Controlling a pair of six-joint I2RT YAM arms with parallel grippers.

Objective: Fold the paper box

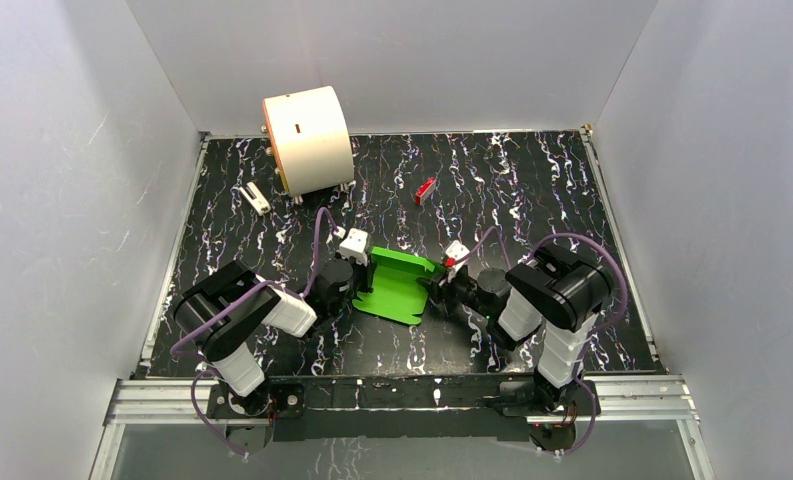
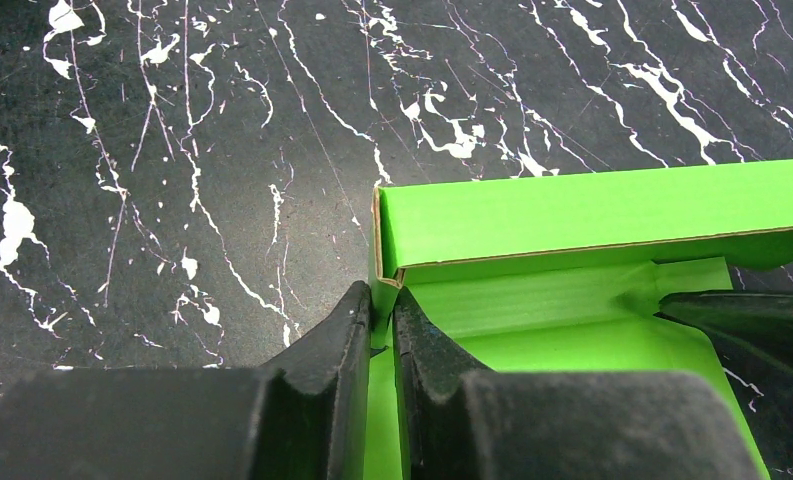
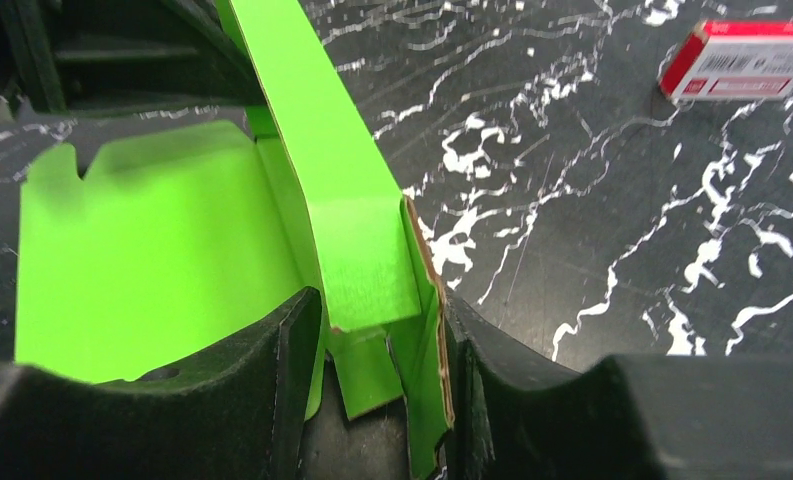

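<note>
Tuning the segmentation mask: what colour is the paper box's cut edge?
Brown along the cut edge of the bright green paper box; shows best in the right wrist view.
</note>
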